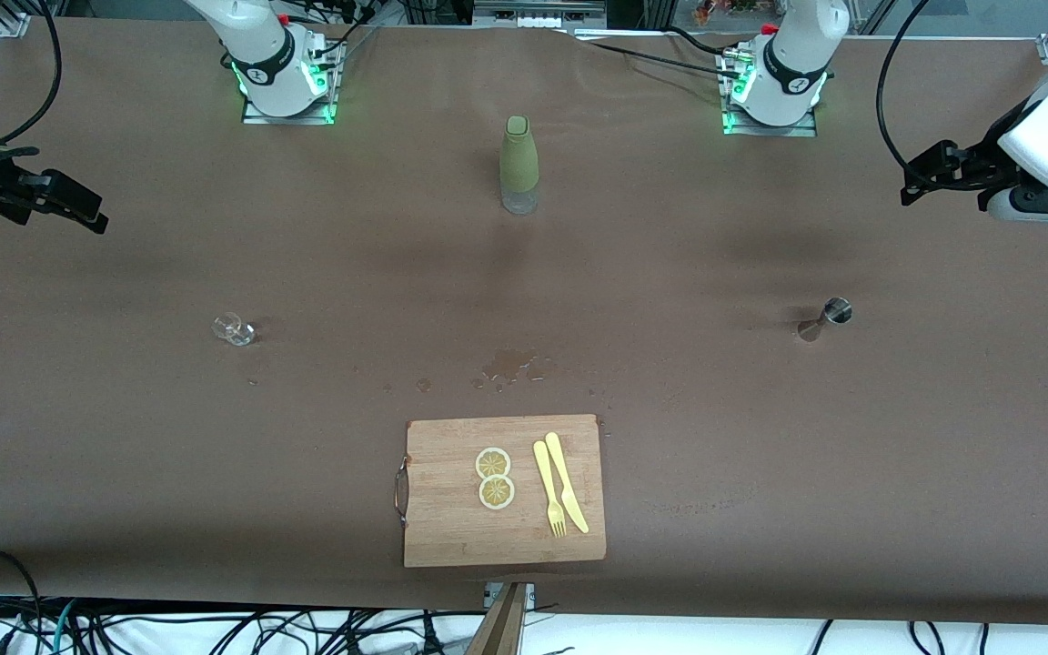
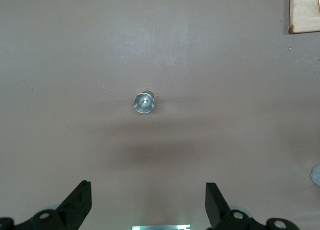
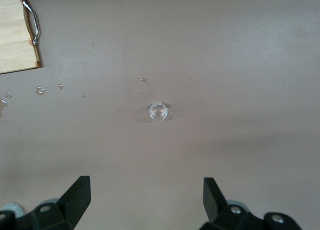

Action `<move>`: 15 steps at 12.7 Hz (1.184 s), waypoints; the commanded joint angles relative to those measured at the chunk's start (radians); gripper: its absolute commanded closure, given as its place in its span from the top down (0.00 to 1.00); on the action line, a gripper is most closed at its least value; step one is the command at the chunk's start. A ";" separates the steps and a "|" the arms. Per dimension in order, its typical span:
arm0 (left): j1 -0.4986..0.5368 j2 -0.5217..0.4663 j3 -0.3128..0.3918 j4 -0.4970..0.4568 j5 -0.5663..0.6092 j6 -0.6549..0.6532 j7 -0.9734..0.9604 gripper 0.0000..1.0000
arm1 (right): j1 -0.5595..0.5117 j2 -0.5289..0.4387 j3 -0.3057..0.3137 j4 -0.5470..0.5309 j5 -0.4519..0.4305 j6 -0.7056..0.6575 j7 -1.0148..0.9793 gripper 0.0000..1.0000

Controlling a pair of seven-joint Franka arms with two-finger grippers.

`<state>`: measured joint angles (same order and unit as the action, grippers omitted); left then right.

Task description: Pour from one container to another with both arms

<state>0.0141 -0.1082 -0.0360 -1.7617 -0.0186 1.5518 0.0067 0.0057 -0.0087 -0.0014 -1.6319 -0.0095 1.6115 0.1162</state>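
A small clear glass (image 1: 233,328) (image 3: 158,112) stands toward the right arm's end of the table. A metal jigger (image 1: 824,319) (image 2: 144,102) stands upright toward the left arm's end. A green-sleeved bottle (image 1: 518,164) stands between the two arm bases. My right gripper (image 1: 92,214) (image 3: 147,197) hangs open and empty, high over the right arm's end of the table, with the glass well clear of its fingers. My left gripper (image 1: 913,186) (image 2: 148,200) hangs open and empty, high over the left arm's end, apart from the jigger.
A wooden cutting board (image 1: 451,537) (image 2: 305,10) (image 3: 17,35) with a metal handle lies near the front camera's edge. On it are two lemon slices (image 1: 494,477), a yellow fork (image 1: 549,491) and a yellow knife (image 1: 568,482). Water drops (image 1: 510,366) (image 3: 40,90) lie between board and bottle.
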 commanded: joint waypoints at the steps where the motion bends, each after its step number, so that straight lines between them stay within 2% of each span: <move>1: -0.010 -0.024 0.011 -0.012 -0.012 -0.018 -0.016 1.00 | 0.007 -0.005 -0.003 -0.005 0.003 0.011 0.014 1.00; 6: -0.009 -0.018 0.018 -0.001 -0.012 -0.018 -0.025 1.00 | 0.007 -0.007 -0.005 -0.006 0.002 0.011 0.013 1.00; 8: 0.018 -0.011 0.022 0.001 -0.052 -0.016 -0.002 1.00 | 0.007 -0.007 -0.005 -0.006 0.002 0.011 0.011 1.00; 15: 0.095 -0.008 0.024 0.001 -0.104 -0.006 0.290 1.00 | 0.007 -0.007 -0.005 -0.005 0.002 0.011 0.011 1.00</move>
<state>0.0834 -0.1115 -0.0119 -1.7617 -0.0850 1.5452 0.1996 0.0057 -0.0085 -0.0014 -1.6341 -0.0094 1.6154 0.1162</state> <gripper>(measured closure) 0.000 0.000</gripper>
